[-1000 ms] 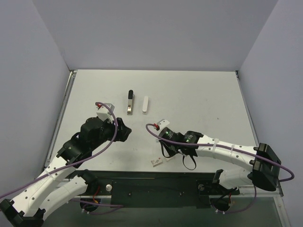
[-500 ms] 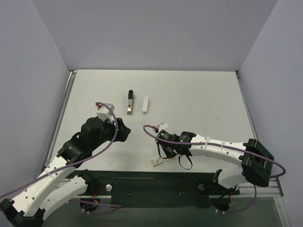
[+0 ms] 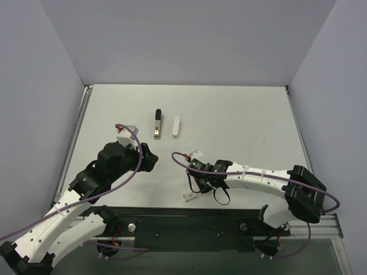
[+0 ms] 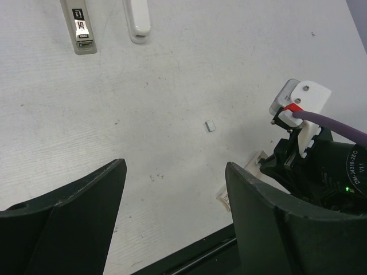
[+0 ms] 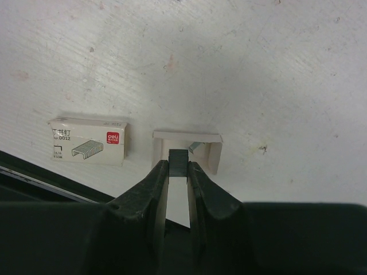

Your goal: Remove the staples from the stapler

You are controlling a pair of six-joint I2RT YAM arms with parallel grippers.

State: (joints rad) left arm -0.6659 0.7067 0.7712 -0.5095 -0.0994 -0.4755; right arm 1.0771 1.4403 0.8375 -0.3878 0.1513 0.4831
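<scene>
White red-logo carton [image 5: 87, 141] flat on table [image 5: 258, 69] — open white tray [image 5: 195, 136] just beside.

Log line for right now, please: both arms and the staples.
left fingers open, empty | right fingers shut on staples | staples at open white tray, beside staple box | stapler lying farther back, unheld

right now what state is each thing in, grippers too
stapler: lying flat, white bar beside its metal channel, not held
staple box tray: open side up
staple box sleeve: lying flat, label up
staples: pinched in the right gripper, over the tray
right gripper: shut on the staples
left gripper: open, empty
</scene>
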